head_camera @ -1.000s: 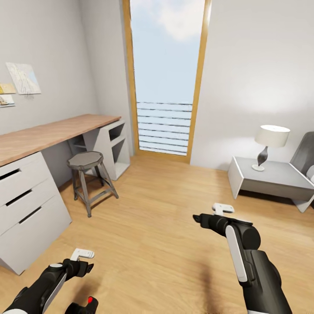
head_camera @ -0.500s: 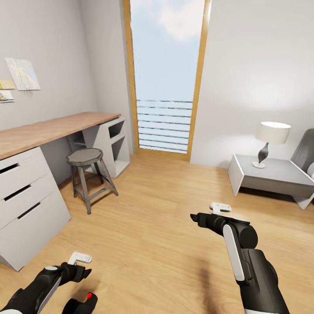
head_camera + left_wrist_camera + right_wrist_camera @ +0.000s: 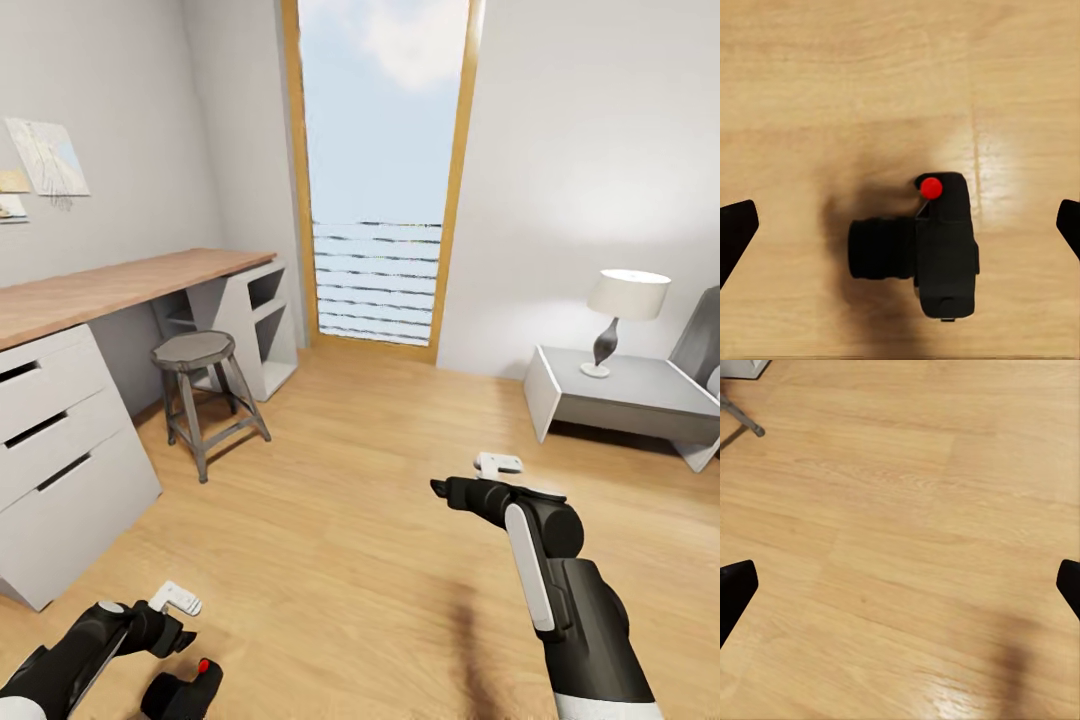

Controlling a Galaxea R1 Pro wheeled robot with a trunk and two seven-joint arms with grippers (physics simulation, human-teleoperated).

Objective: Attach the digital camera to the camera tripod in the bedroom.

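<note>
Head view first: we find the digital camera (image 3: 185, 690) lying on the wood floor (image 3: 360, 520) at the lower edge of the frame, just beside the left gripper (image 3: 172, 612), which hangs above it and holds nothing. The right gripper (image 3: 478, 478) is raised over bare floor, well apart from the camera, also holding nothing. We count one stool (image 3: 200, 395), one desk (image 3: 110, 290) with three drawers, one tall window (image 3: 380, 170), one lamp (image 3: 622, 318) on one low grey table (image 3: 640, 400), and three papers on the wall. We see no tripod from this angle. We judge the task barely begun: the camera is not picked up, and grasping, carrying and mounting all remain.

Left wrist view: one digital camera (image 3: 937, 251) rests on the planks, red button (image 3: 931, 187) up and lens to the side, lying between the two dark fingertips (image 3: 735, 232). These stand spread wide, clear of the body on both sides, with nothing gripped.

Right wrist view: we record bare floor (image 3: 907, 532), one stool foot (image 3: 742, 420) in a corner, and two fingertips (image 3: 735, 592) set wide apart with nothing between them.
</note>
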